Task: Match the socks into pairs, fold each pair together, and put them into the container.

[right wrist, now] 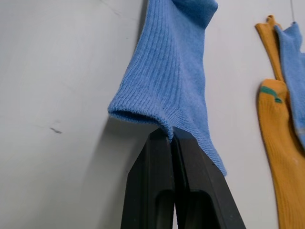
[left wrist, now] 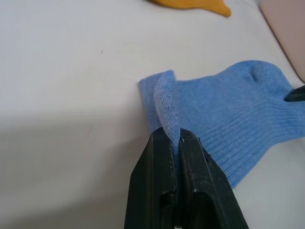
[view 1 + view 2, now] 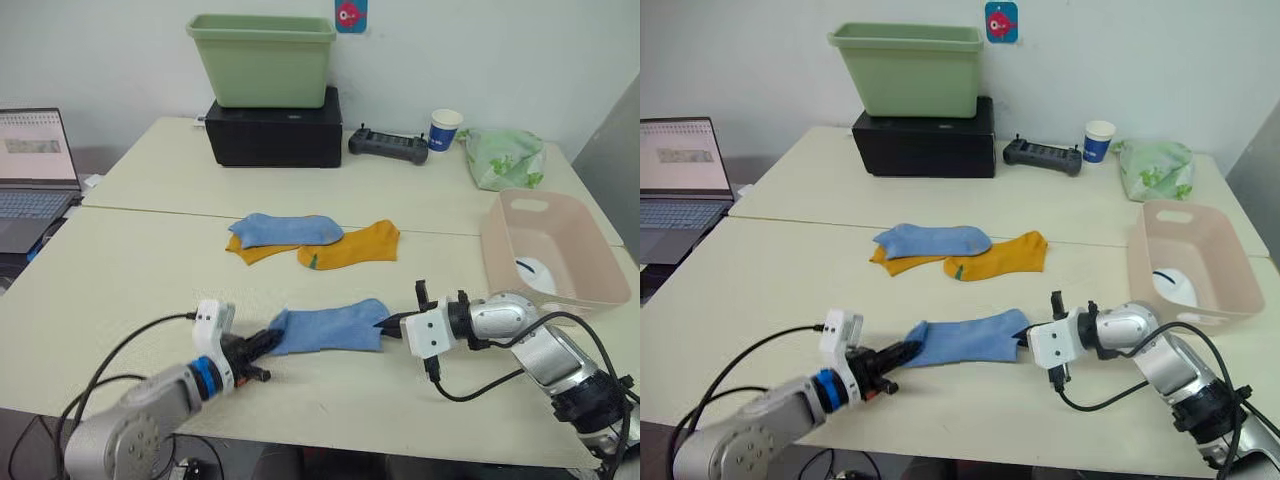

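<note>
Pink container (image 3: 590, 290): stood at the table's right edge, holding one rounded white object with a dark mark (image 3: 535, 272) on its floor. Green tub (image 3: 263, 58): rested on a black box (image 3: 275, 127) at the far side of the table (image 3: 130, 270), well apart from the pink container; its contents could not be seen. Blue sock, near one (image 3: 328, 327): lay flat on the table to the left of the pink container, stretched between the two grippers. Left gripper (image 2: 177, 138): fingers clamped tight on the toe end of this sock, the fabric bunched up between them. Right gripper (image 1: 170, 134): fingers likewise pinched closed on the sock's opposite end, nearer the pink container. Second blue sock (image 3: 285, 229): lay farther back, left of the pink container, overlapping a mustard sock (image 3: 258, 250) beneath it. Second mustard sock (image 3: 350, 247): lay just beside that pair, on the side toward the pink container, with a small green mark at one end. Green-patterned cloth bundle (image 3: 505, 157): sat just behind the pink container. Paper cup (image 3: 444, 129) and black handheld controller (image 3: 388, 144): stood behind the pink container, between the bundle and the black box. Laptop (image 3: 35, 170): open, at the far left, well apart from the pink container. Cables (image 3: 120, 350) trailed across the table's near edge from both arms.
</note>
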You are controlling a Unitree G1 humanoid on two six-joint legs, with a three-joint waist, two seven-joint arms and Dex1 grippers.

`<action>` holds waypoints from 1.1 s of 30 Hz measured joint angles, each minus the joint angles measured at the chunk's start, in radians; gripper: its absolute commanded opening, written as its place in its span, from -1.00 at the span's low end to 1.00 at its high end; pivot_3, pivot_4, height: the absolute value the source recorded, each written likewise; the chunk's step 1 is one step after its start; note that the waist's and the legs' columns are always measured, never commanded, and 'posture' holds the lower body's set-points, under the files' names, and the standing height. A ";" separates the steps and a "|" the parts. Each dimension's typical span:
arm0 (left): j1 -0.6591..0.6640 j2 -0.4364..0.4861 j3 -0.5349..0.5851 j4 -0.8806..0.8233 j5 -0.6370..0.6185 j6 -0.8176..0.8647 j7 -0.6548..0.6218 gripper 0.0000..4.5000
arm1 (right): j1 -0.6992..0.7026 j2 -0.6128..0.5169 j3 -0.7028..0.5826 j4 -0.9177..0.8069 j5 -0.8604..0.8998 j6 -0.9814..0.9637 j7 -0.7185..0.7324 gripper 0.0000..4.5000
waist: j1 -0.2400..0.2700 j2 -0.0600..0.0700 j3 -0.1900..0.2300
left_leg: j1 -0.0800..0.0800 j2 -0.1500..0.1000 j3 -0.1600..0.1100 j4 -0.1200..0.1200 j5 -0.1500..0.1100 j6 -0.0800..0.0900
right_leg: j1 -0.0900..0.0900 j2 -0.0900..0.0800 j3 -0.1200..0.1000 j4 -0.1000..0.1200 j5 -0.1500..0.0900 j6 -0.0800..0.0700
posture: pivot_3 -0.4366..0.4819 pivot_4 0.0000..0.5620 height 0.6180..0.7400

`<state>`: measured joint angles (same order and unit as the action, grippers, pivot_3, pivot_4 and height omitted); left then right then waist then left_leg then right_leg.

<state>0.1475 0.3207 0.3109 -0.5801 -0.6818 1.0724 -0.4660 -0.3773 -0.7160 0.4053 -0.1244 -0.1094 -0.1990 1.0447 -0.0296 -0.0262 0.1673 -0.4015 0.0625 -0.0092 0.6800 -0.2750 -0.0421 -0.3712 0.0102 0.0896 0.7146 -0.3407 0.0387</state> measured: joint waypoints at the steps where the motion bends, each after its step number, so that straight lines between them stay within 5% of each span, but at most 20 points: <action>1: 0.015 -0.004 -0.016 -0.008 0.004 -0.014 0.009 -0.98 | 0.000 0.000 0.004 0.004 -0.005 0.002 0.003 -1.00 | 0.000 0.000 0.000 | 0.000 0.000 0.000 0.000 0.000 0.000 | 0.001 0.000 0.000 0.000 0.000 0.000 | -0.05 -0.47 0.28; 6: 0.012 0.002 -0.072 -0.007 0.019 -0.068 0.022 -0.98 | 0.005 -0.012 0.010 0.008 -0.008 0.037 0.037 -1.00 | 0.000 0.000 0.000 | 0.001 0.000 0.000 0.000 0.000 0.000 | 0.001 0.001 0.000 -0.001 0.000 0.000 | -0.05 -0.47 0.28; 10: -0.011 0.008 -0.075 0.012 0.020 -0.078 0.044 -0.58 | 0.030 -0.049 0.008 -0.013 -0.008 0.075 0.067 -1.00 | 0.000 0.000 0.000 | 0.001 0.000 -0.001 0.000 0.000 0.000 | 0.001 0.002 -0.001 0.000 0.000 0.000 | -0.05 -0.47 0.28; 16: -0.027 0.093 -0.089 0.032 0.019 -0.100 0.005 0.25 | 0.088 -0.074 -0.032 -0.110 0.025 0.197 0.076 -0.10 | -0.001 0.000 0.000 | 0.001 0.000 -0.002 -0.001 0.000 0.000 | 0.001 0.002 -0.001 0.000 0.000 0.000 | -0.05 -0.47 0.28; 22: 0.024 0.308 -0.052 0.032 0.059 -0.235 -0.146 1.00 | 0.154 -0.118 -0.114 -0.258 0.149 0.392 0.106 0.78 | -0.002 0.001 0.000 | 0.001 0.000 -0.003 -0.001 0.000 0.001 | 0.000 0.003 -0.001 0.000 -0.001 -0.001 | -0.05 -0.47 0.28; 24: 0.043 0.367 -0.031 0.033 0.091 -0.317 -0.209 1.00 | 0.162 -0.121 -0.138 -0.293 0.177 0.429 0.105 0.99 | -0.002 0.001 0.001 | 0.001 0.000 -0.002 -0.002 0.000 0.001 | 0.000 0.003 -0.001 -0.001 -0.001 -0.001 | -0.05 -0.47 0.28; 30: 0.115 0.616 -0.072 0.101 0.335 -0.822 -0.539 1.00 | 0.208 -0.121 -0.165 -0.349 0.211 0.448 0.086 0.99 | 0.001 0.002 0.002 | 0.001 0.000 0.002 -0.003 -0.001 0.000 | -0.001 0.002 0.000 -0.001 -0.002 -0.004 | -0.05 -0.47 0.28; 33: 0.055 0.604 -0.183 0.183 0.442 -1.006 -0.585 1.00 | 0.211 -0.120 -0.163 -0.360 0.211 0.455 0.083 0.99 | 0.001 0.003 0.004 | 0.001 0.001 0.010 -0.003 -0.001 0.001 | -0.001 0.002 0.001 -0.001 -0.002 -0.004 | -0.05 -0.47 0.28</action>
<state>0.2028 0.9245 0.1283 -0.3974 -0.2396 0.0661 -1.0509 -0.1664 -0.8356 0.2426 -0.4840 0.1015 0.2563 1.1275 -0.0291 -0.0231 0.1713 -0.4005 0.0631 0.0008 0.6771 -0.2757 -0.0415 -0.3726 0.0122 0.0907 0.7133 -0.3429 0.0348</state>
